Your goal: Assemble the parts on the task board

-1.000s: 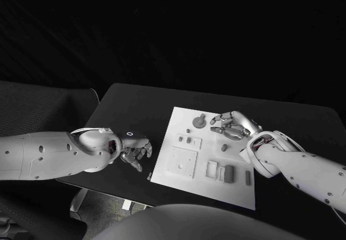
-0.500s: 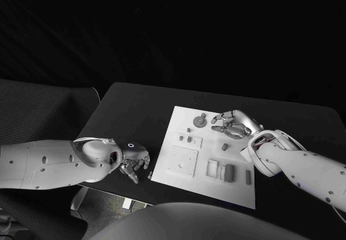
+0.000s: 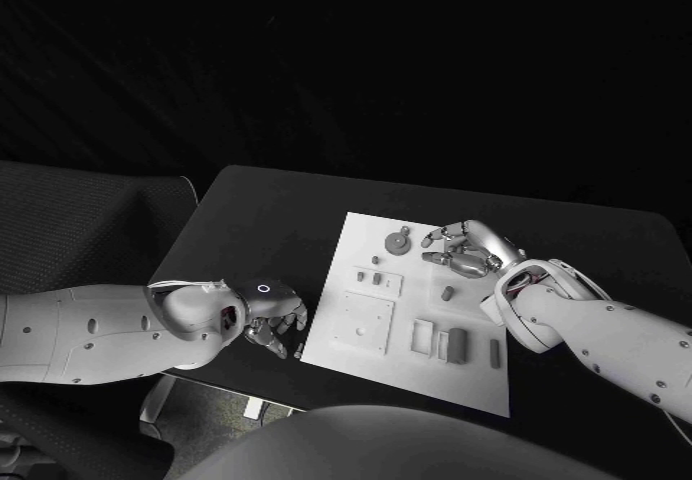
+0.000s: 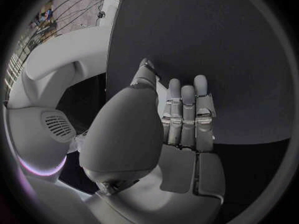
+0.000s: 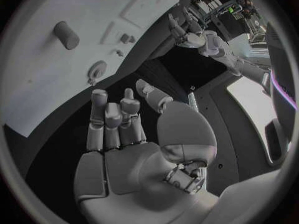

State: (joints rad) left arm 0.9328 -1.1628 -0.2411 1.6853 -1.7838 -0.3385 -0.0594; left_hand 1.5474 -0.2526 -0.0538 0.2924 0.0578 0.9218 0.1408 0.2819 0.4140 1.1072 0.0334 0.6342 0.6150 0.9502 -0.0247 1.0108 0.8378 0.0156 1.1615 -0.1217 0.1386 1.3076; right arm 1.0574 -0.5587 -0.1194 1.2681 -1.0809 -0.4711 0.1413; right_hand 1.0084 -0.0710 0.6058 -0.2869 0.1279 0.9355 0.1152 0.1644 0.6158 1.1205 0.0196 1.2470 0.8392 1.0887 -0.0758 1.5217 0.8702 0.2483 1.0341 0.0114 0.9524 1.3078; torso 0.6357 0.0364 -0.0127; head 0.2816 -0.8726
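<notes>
task board [image 3: 378, 290] mid-table [image 3: 260, 220], parts [image 3: 456, 346] on it

**Both hands empty, one at each side of the bench**

The left arm reaches in over the bench's near left corner. The left hand [image 3: 271, 318] hangs palm down with its fingers [image 4: 185, 115] held side by side and bent downward, holding nothing. The right arm comes in from the right edge, its forearm angled toward the bench's middle. The right hand [image 3: 469, 248] has its fingers [image 5: 111, 122] loosely curled, close together, with nothing between them.
</notes>
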